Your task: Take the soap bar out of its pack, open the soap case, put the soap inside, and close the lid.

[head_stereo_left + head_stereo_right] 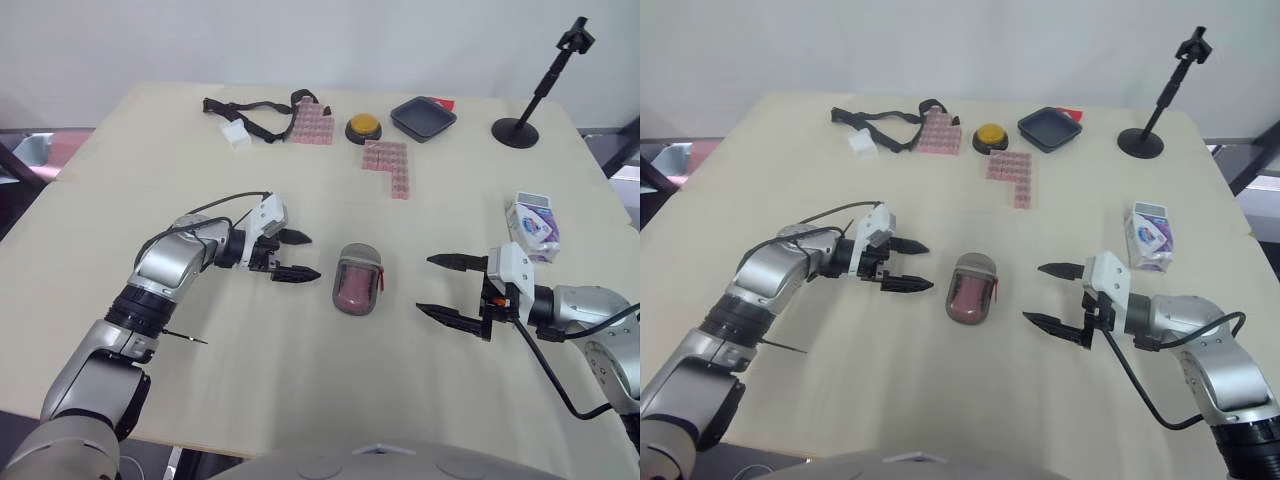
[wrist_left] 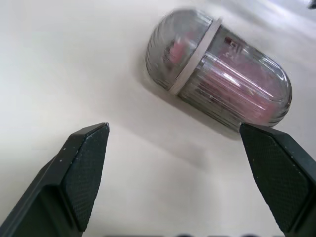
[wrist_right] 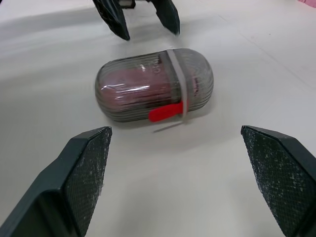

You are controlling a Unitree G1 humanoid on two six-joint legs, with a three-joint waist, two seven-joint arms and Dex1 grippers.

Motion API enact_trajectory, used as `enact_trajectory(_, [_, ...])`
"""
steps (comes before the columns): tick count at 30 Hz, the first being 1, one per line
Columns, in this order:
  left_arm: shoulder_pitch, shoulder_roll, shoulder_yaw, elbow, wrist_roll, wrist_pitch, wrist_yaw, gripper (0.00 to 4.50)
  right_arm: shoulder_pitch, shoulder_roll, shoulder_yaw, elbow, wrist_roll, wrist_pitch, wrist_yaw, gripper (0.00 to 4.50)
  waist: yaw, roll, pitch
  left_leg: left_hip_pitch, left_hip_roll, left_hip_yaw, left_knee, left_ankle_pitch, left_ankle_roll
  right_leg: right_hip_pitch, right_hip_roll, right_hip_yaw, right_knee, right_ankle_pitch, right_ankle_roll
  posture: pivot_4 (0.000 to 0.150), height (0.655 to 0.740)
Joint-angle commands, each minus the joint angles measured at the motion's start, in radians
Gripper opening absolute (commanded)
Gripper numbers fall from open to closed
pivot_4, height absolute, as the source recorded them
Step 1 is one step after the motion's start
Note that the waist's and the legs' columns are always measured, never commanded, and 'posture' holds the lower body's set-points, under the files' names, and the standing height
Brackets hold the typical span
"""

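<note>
Found soap case (image 1: pixel 358 279) lying flat near the middle of the table (image 1: pixel 150 160), between the two grippers and touching neither. Made out pink soap (image 3: pixel 133 81) through the ribbed clear shell. Judged the lid seated at the band, with the red tab (image 3: pixel 165 112) on the flank facing the right arm. Recorded left gripper (image 1: pixel 310 256) as spread wide and empty, tips aimed at the case from the robot's left. Recorded right gripper (image 1: pixel 426 284) likewise wide and empty, aimed from the right. Logged the long axis as running away from the robot, so broadside to both lines of approach. Judged left tips a shade nearer than right. Spotted soap pack (image 1: pixel 533 222) well apart, beyond the right arm. Reckoned the task near done, with at most a closing press across the short width left.
</note>
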Motion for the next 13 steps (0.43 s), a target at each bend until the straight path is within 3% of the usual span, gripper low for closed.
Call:
enact_trajectory(1, [0.060, -0.029, 0.109, -0.032, 0.025, -0.202, 0.082, 4.48, 0.033, 0.021, -0.037, 0.014, -0.017, -0.047, -0.029, 4.50, 0.004, 0.000, 0.000, -0.001, 0.000, 0.000, 0.000, 0.000, 0.000, 0.000, 0.000, 0.000, 0.000, 0.000, 0.000, 0.150, 0.7287])
enact_trajectory(5, [0.174, -0.025, 0.161, -0.065, 0.054, -0.277, 0.148, 4.48, 0.072, 0.047, -0.063, 0.044, -0.032, -0.093, -0.059, 4.50, -0.002, 0.000, 0.000, -0.005, 0.001, 0.000, 0.000, 0.000, 0.000, 0.000, 0.000, 0.000, 0.001, -0.001, 0.000, 0.150, 0.7287])
enact_trajectory(13, [0.298, 0.000, 0.212, -0.125, 0.056, -0.235, 0.219, 4.48, 0.105, 0.063, -0.111, 0.084, -0.016, -0.120, -0.079, 4.50, -0.012, 0.000, 0.000, -0.001, 0.001, 0.001, 0.001, 0.000, 0.001, 0.001, 0.000, 0.000, 0.003, -0.004, -0.006, 0.150, 0.7287])
